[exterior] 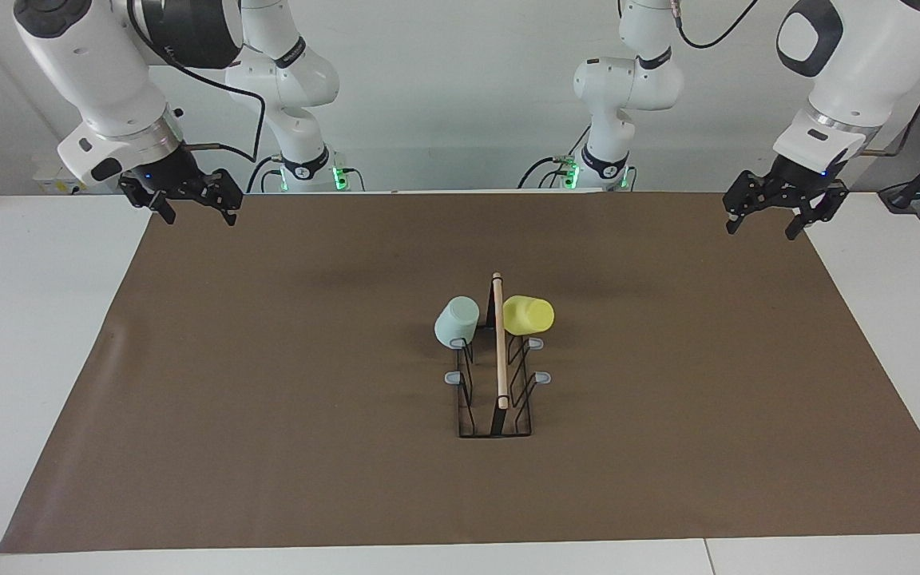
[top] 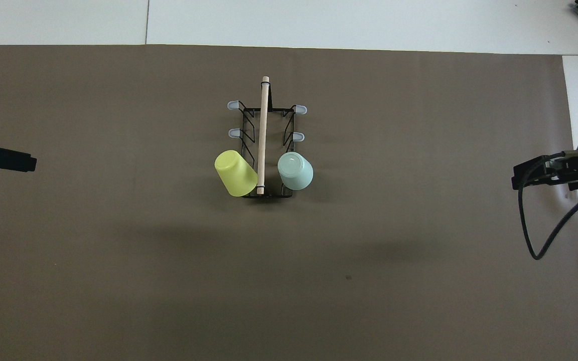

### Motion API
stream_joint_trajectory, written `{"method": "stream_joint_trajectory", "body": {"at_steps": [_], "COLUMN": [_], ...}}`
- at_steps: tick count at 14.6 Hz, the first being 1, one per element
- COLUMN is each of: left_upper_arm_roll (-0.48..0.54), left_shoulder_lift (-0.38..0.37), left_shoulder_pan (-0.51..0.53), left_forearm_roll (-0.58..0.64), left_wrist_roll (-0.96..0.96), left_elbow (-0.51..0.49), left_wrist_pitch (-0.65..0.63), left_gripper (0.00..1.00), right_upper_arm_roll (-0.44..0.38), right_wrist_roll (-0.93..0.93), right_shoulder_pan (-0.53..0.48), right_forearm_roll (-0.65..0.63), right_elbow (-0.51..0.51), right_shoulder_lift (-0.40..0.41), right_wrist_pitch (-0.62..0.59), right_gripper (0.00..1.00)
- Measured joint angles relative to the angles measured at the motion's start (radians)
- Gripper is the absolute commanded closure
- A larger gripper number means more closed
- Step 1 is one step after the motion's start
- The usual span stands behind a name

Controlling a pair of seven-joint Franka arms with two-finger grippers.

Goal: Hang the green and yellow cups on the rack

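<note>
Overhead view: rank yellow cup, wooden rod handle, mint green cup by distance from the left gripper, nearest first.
1. Bright yellow plastic cup, hung on the black wire rack, on the row toward the left arm's end of the table.
2. Light wooden rod handle, along the rack's middle.
3. Pale mint green plastic cup, on the row toward the right arm's end.

The left gripper hangs open over the brown mat's edge.

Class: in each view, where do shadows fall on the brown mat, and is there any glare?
Facing view: soft blurred shadows on the mat nearer the robots than the rack; no glare. Overhead view: faint dark bands nearer the robots than the rack; light even, no glare.
</note>
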Motion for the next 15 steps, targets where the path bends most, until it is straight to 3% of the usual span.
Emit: {"method": "stream_joint_trajectory", "body": {"at_steps": [3, 8, 15], "left_upper_arm_roll": [-0.053, -0.218, -0.248], "left_shoulder_lift": [0.0, 0.018, 0.029], "left_shoulder_pan": [0.029, 0.187, 0.203], "left_forearm_roll": [0.0, 0.0, 0.0], "left_wrist_roll": [0.0, 0.0, 0.0], "left_elbow": [0.053, 0.133, 0.141], "left_wrist_pitch": [-0.076, -0.167, -0.188], "left_gripper": [0.0, 0.0, 0.0], "right_upper_arm_roll": [0.0, 0.0, 0.0], "right_wrist_roll": [0.0, 0.0, 0.0], "right_shoulder_pan": [0.0, 0.0, 0.0], "right_forearm_roll": [0.0, 0.0, 0.0], "right_elbow": [0.0, 0.0, 0.0], "right_shoulder_lift": [0.0, 0.0, 0.0], "right_wrist_pitch": [0.0, 0.012, 0.016], "right_gripper": [0.0, 0.0, 0.0]}}
